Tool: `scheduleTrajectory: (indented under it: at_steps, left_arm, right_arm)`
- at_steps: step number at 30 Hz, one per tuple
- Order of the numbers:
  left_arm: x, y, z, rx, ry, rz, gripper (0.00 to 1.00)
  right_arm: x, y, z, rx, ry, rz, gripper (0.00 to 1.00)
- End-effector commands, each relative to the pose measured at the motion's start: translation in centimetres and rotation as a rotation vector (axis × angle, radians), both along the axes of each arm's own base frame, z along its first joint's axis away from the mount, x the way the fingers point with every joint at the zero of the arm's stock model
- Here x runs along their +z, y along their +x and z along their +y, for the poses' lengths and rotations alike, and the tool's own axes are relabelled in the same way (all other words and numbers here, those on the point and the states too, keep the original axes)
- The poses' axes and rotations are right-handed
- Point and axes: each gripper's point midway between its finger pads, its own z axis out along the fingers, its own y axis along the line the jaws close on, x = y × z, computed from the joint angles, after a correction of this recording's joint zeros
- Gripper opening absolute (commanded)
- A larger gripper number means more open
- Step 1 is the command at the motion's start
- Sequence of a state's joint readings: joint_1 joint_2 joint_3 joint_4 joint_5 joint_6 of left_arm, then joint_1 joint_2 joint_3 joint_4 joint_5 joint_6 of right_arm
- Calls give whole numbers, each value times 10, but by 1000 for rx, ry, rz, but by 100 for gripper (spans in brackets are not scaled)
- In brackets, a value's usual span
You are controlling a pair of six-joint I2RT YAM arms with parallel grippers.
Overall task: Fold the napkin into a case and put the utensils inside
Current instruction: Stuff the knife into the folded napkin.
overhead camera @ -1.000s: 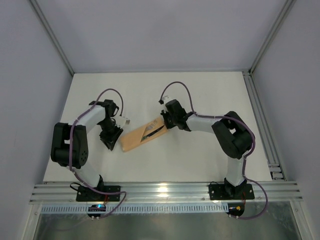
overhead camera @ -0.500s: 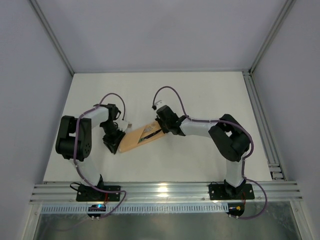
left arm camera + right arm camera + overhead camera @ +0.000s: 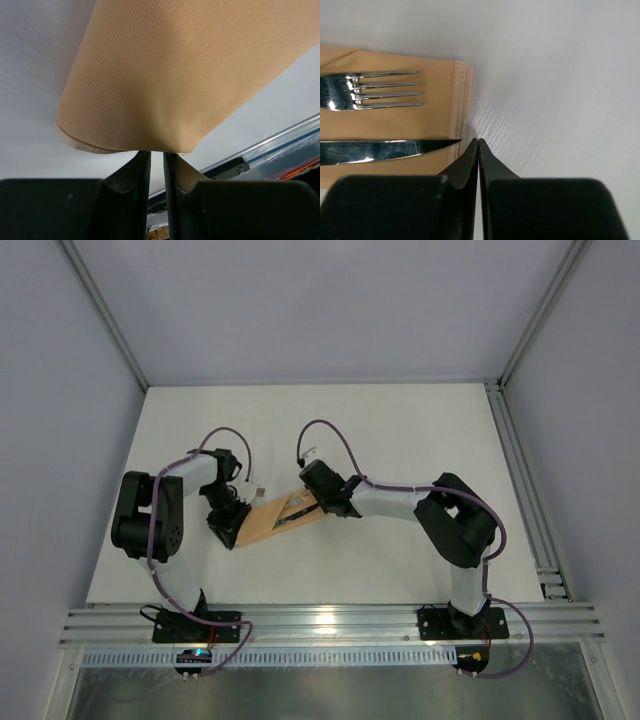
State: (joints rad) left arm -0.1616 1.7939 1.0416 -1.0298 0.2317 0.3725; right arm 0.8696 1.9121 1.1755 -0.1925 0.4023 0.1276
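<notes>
Since the peach-orange cloth napkin [image 3: 175,75] already lies folded as a narrow flat case [image 3: 268,524] on the white desk [image 3: 560,75], the step in hand looks like the last one: seating the cutlery. The four-tined silver metal fork [image 3: 375,90] and the slim silver-bladed knife [image 3: 385,151] lie side by side on the case, their metal ends pointing at its hemmed short edge. The knife's tip lies over that hem, and the fork's tines sit further in. Whether their handles are tucked under a layer of cloth I cannot tell.

The right pincer [image 3: 478,144] is closed tight with nothing between its fingers. Its tips are down at the hemmed edge of the case, just beside the knife's tip. The left pincer [image 3: 156,156] is at the opposite end of the case, its fingers only a narrow slit apart and a corner of the cloth draped over their tips. Whether it has hold of a layer there cannot be made out.

As I judge it, the next move calls for the closed right pincer to nudge knife and fork lengthwise, deeper into the case. The opposite end must be kept from sliding, and the push should be gentle, since cloth this thin bunches easily.
</notes>
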Motion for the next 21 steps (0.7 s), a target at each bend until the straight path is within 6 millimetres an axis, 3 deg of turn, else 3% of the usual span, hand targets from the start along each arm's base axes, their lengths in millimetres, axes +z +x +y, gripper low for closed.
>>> scheduleTrajectory:
  at_steps: [1, 16, 21]
  left_arm:
    - [-8, 5, -2, -8, -18, -34, 17]
    - [-9, 8, 4, -20, 9, -53, 17]
    - [-9, 8, 6, -24, 16, -55, 17]
  right_arm:
    - [31, 6, 15, 8, 10, -76, 4]
    - [24, -5, 54, 125, 107, -7, 4]
    - [20, -3, 45, 121, 54, -22, 5]
